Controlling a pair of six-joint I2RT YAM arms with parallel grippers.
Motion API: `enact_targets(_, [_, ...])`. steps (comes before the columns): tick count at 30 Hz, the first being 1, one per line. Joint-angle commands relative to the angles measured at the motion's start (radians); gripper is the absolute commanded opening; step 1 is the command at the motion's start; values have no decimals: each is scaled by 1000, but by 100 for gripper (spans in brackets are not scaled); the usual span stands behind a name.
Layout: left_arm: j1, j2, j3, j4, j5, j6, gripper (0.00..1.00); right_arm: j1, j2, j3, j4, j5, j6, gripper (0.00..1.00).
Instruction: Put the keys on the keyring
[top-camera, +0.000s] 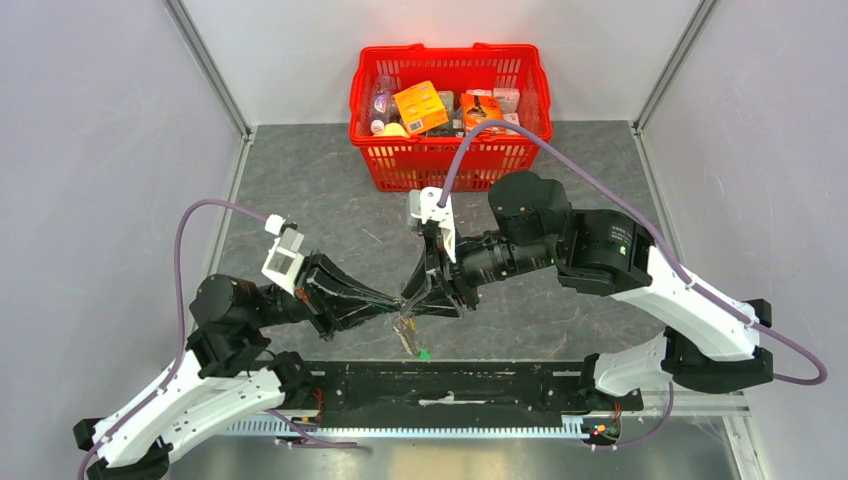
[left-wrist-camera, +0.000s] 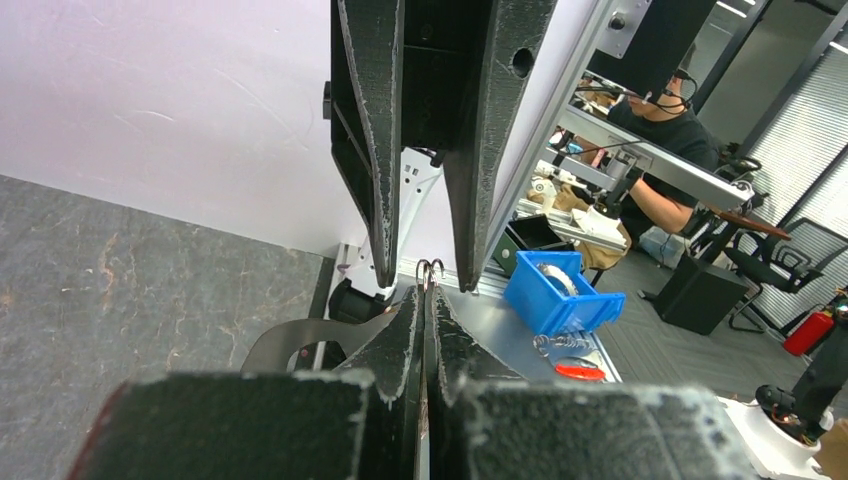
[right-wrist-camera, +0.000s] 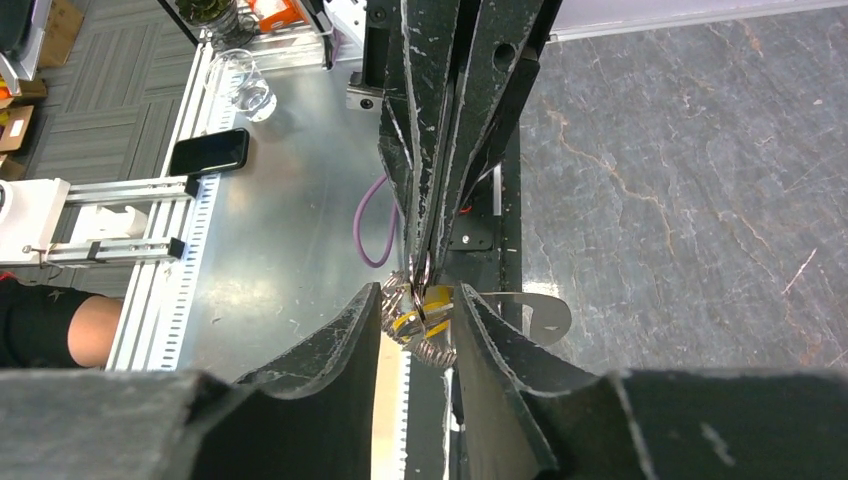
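Top view: left end effector (top-camera: 390, 306) and right end effector (top-camera: 412, 303) meet tip to tip over near edge of counter (top-camera: 300, 180). Keyring (top-camera: 404, 332) dangles beneath them. Green key (top-camera: 424, 353) just beside its lower end; on ring or not, cannot tell.

Left wrist: left end effector clenched on keyring wire. Right jaws stand apart either side.

Right wrist: right end effector released, straddling yellow key (right-wrist-camera: 432, 310) and coiled stretch (right-wrist-camera: 430, 350). Contact unclear.

Risk: thin wire twisting in left pinch under push; key slipping free, dropping to counter.

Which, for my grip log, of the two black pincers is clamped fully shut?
The left pincer: its fingers press together on the thin grey wire keyring, while the right pincer stands parted.
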Motion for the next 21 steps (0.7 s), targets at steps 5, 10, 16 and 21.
enact_targets(5, [1, -26, 1, 76, -27, -32, 2, -3, -24, -6, 44, -28, -9, 34])
enact_targets(10, [1, -25, -6, 87, -29, -37, 2, -4, -34, -34, 91, -32, 15, 28])
enact_targets(16, [1, -27, -11, 96, -30, -38, 2, -4, -48, -62, 155, -33, 37, 26])
enact_targets(21, [1, -31, -11, 95, -35, -37, 2, -3, -50, -70, 164, -40, 39, 22])
